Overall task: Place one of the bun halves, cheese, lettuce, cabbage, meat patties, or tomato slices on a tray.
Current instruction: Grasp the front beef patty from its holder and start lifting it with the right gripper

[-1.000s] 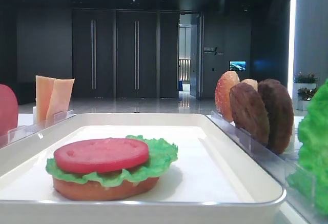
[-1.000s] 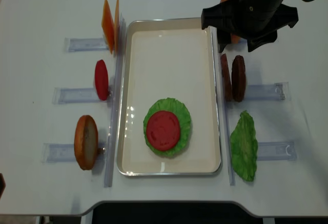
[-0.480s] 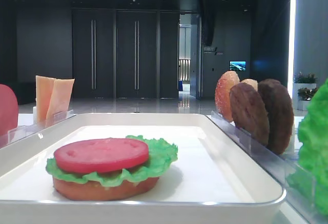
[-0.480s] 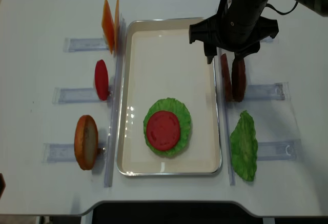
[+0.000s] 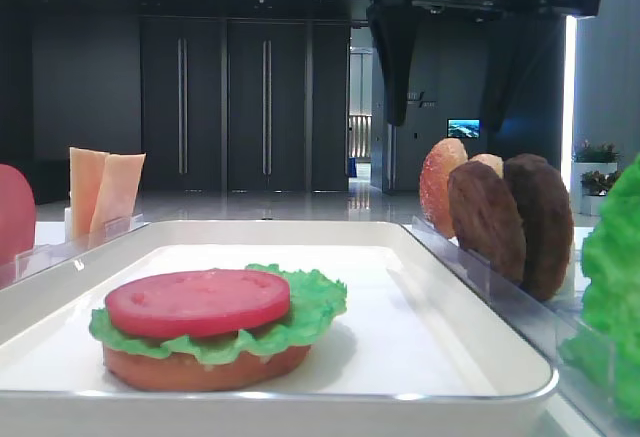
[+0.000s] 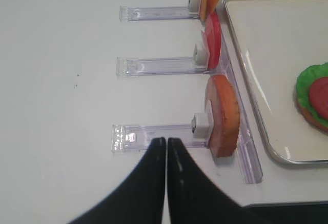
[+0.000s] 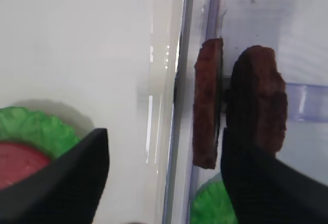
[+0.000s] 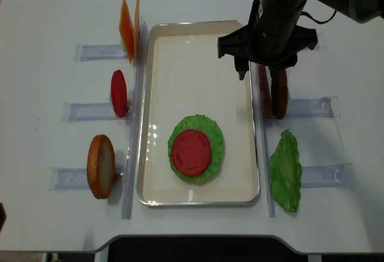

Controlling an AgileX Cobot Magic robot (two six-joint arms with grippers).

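Observation:
The white tray [image 8: 147,94] holds a stack: a bun half under lettuce [image 8: 207,127] with a tomato slice [image 8: 192,152] on top. Two meat patties [image 8: 279,97] stand on edge in a clear rack just right of the tray. My right gripper [image 8: 258,72] hangs open over their far end. In the right wrist view the left patty [image 7: 207,111] and the tray rim [image 7: 179,55] lie between its fingers [image 7: 66,183], and nothing is gripped. My left gripper [image 6: 166,141] is shut and empty, beside a bun half [image 6: 224,116] standing in its rack.
Left of the tray, clear racks hold cheese [image 8: 129,28], a tomato slice [image 8: 119,93] and a bun half [image 8: 101,166]. To the right, a lettuce leaf [image 8: 285,171] leans in the front rack. Another bun half [image 5: 440,182] stands behind the patties.
My right gripper has moved from the table's far right corner toward the front and now hangs over the patties, still open. The left gripper has not moved.

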